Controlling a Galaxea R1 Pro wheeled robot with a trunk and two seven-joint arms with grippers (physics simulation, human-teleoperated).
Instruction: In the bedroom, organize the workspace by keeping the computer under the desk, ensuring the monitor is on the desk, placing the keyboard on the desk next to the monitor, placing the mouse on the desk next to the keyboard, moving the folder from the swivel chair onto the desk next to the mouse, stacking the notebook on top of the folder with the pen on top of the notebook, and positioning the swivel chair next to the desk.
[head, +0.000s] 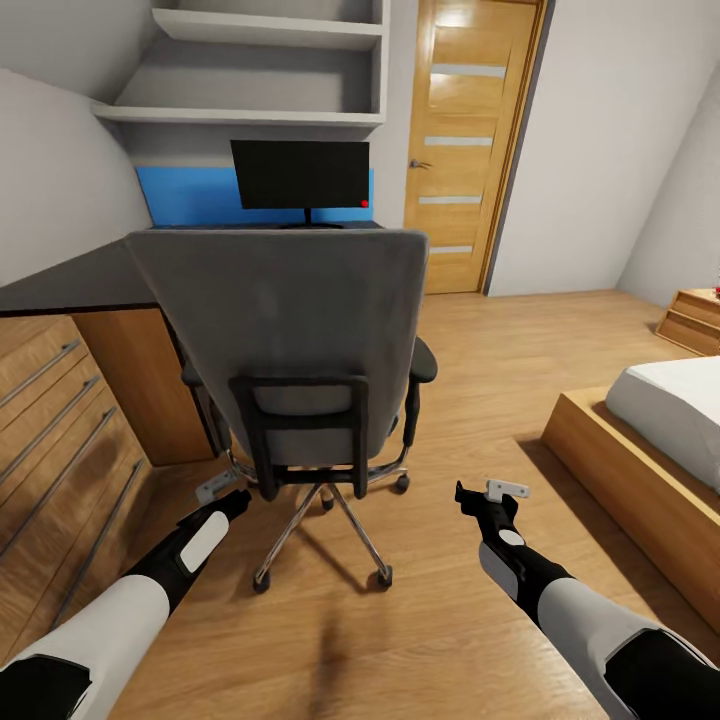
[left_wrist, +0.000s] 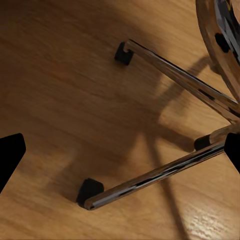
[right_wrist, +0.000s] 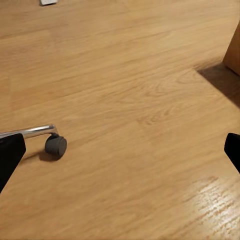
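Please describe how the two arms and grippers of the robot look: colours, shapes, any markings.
Both arms have white rounded forearm shells with black sections toward the wrist and at the elbow. Each black wrist carries a light-grey oval patch. The left gripper and right gripper have small light-grey fingers on black bases. In the wrist views the fingertips appear as plain black wedges. No cables are visible.

Soft, even light fills the attic room in the head view, with a bright patch high on the wooden door. The swivel chair casts a diffuse shadow onto the wood floor, and its chrome spokes mirror the boards in the left wrist view. A pale sheen glazes the floor in the right wrist view. Straight lines bow toward the head view's edges; renders stay sharp, faintly grainy.
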